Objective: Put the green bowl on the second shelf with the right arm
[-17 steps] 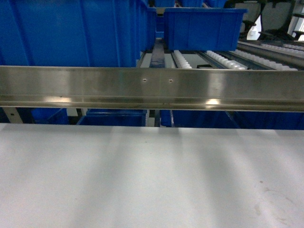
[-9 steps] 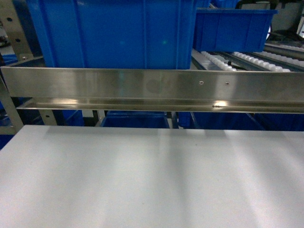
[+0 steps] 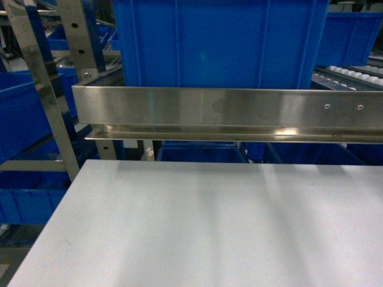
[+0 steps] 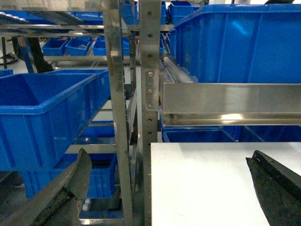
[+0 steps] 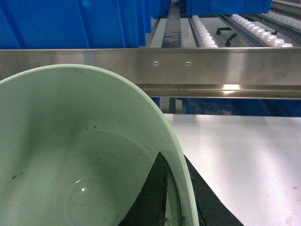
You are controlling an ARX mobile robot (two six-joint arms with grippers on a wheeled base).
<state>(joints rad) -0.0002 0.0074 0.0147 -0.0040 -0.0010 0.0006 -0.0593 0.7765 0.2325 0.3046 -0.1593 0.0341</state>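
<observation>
Jaws of the right gripper [image 5: 176, 197] pinch the rim of the green bowl [image 5: 80, 155], one finger inside, one outside, above the white surface [image 5: 244, 155]. Left gripper [image 4: 169, 188] hangs spread. Bowl looks light, rigid, smooth; rim hold may slip.

The rail [image 3: 227, 113] is seen to be brushed steel, semi-glossy, with soft reflections. The upright posts [image 4: 149, 94] are presented as the same bare metal, perforated. The table top [image 3: 209, 227] is finished matt white and smooth. The blue bins [image 3: 221, 42] are moulded plastic with a slight sheen. The green bowl [image 5: 70, 155] is smooth, glossy plastic, marked with dark specks inside.
</observation>
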